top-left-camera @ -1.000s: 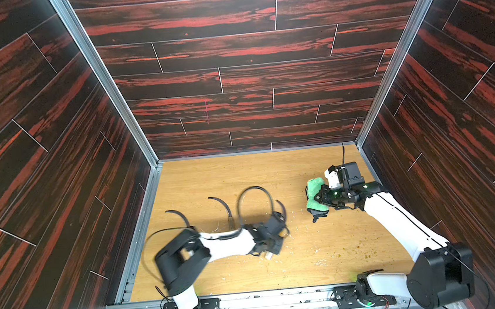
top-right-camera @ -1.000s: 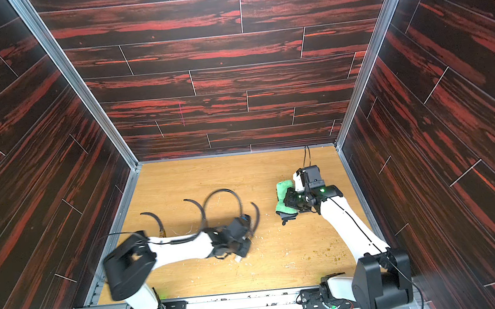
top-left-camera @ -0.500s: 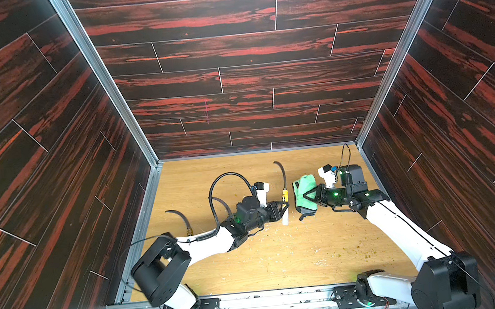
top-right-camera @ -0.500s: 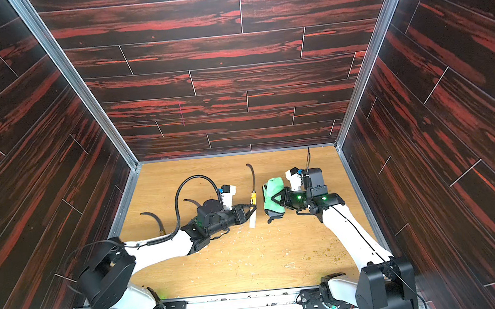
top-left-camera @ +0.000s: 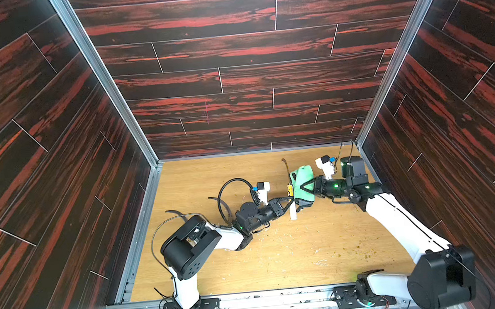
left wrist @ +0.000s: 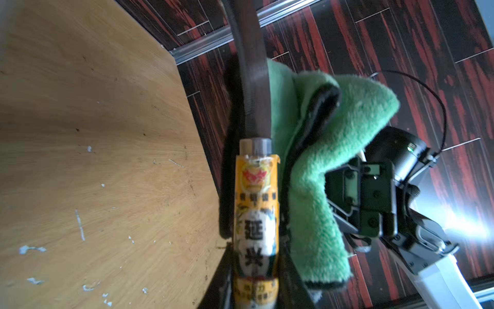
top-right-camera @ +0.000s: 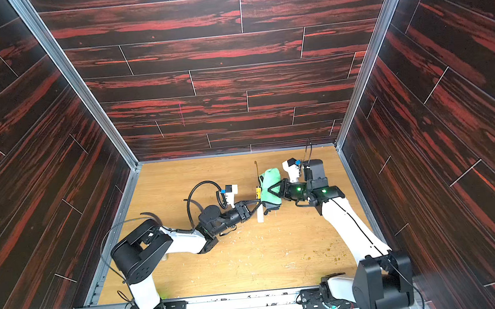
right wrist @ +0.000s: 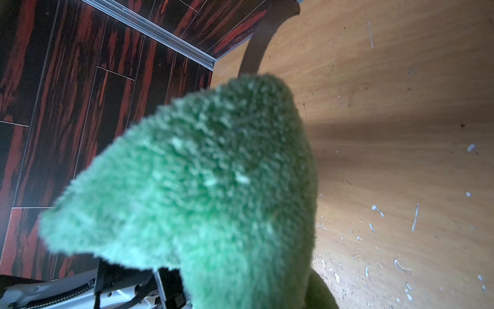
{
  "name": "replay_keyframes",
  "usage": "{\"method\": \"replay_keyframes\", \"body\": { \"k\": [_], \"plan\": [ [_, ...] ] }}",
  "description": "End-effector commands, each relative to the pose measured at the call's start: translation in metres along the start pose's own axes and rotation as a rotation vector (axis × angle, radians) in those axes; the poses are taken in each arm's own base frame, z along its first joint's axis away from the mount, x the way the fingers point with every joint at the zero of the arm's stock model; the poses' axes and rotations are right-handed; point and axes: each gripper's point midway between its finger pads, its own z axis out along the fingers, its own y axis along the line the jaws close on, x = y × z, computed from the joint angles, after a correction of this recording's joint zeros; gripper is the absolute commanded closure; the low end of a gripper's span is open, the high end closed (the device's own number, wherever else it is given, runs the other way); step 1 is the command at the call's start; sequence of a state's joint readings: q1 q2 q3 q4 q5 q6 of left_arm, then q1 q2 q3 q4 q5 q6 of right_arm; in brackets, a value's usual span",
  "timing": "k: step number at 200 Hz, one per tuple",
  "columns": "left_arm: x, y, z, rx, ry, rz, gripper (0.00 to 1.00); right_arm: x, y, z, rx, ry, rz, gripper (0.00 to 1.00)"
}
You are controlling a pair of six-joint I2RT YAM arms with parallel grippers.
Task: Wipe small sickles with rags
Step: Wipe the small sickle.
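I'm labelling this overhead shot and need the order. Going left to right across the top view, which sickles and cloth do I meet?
Far-left sickle blade → second sickle blade → labelled sickle → green rag. The grippers and the cable loop overlap these, so they are left out.

Between the left gripper (top-left-camera: 287,202) and the right gripper (top-left-camera: 305,187) nothing could pass: the held sickle (top-left-camera: 289,190) and the green rag (top-left-camera: 303,176) fill the gap, touching. Behind the left jaws stand a black cable loop (top-left-camera: 234,180), a second sickle (top-left-camera: 213,199) and a third sickle (top-left-camera: 173,212). Below both jaws, toward the arm bases, the wooden tabletop (top-left-camera: 304,254) lies open, with only crumbs. Past the blade tip, bare table reaches the back wall (top-left-camera: 254,136).
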State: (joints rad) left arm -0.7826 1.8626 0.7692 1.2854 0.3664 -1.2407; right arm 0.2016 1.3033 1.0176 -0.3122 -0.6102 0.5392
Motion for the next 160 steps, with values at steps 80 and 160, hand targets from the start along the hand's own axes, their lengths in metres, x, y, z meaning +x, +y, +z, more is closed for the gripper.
{"method": "replay_keyframes", "body": {
  "k": [80,160],
  "plan": [
    [-0.023,-0.054,0.016,0.194,-0.037,0.07,1.0,0.03,0.015,0.007,-0.055,0.083,-0.082,1.0],
    [-0.044,-0.044,0.024,0.138,-0.067,0.115,1.0,0.075,0.022,-0.008,0.021,0.095,-0.087,1.0]
  ]
}}
